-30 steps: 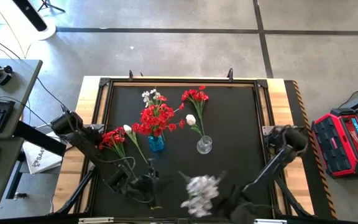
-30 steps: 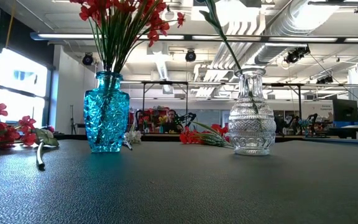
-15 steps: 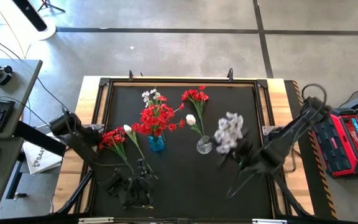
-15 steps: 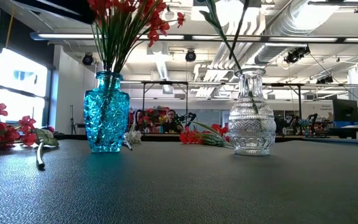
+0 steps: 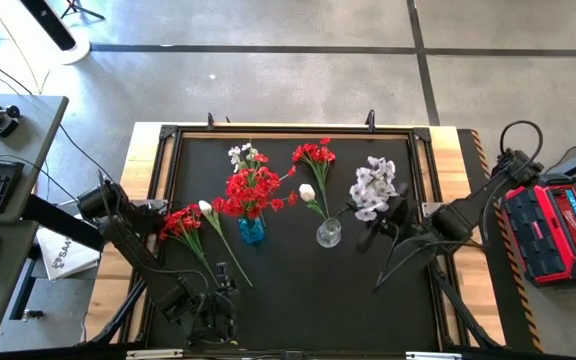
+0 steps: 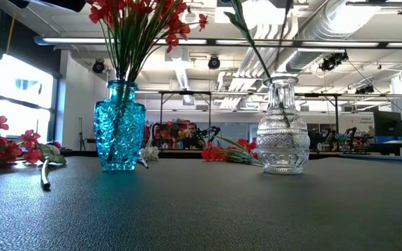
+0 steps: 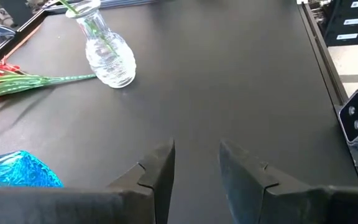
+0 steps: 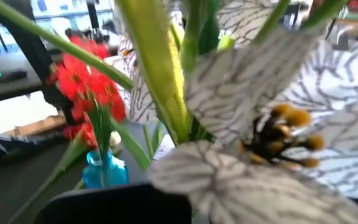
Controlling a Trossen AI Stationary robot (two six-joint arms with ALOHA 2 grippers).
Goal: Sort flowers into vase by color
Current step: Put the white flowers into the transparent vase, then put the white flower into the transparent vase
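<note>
White sprig [image 5: 373, 187] held by the right gripper [image 5: 396, 222] just beside the clear vase [image 5: 328, 233].

High view: red bunch in the blue vase [image 5: 251, 230]; loose red sprigs [image 5: 181, 222] and others lie on the black table [image 5: 298, 290]; left gripper [image 5: 213, 300] waits near the front edge. Low view: both vases upright. Left wrist view: its fingers [image 7: 160, 168] stand apart, empty. Right wrist view: white blossoms [image 8: 260, 124] fill the picture, the pincer evidently clamped on the stem. Sprigs look light, floppy and top-heavy; best pinched low on the thin stem.
</note>
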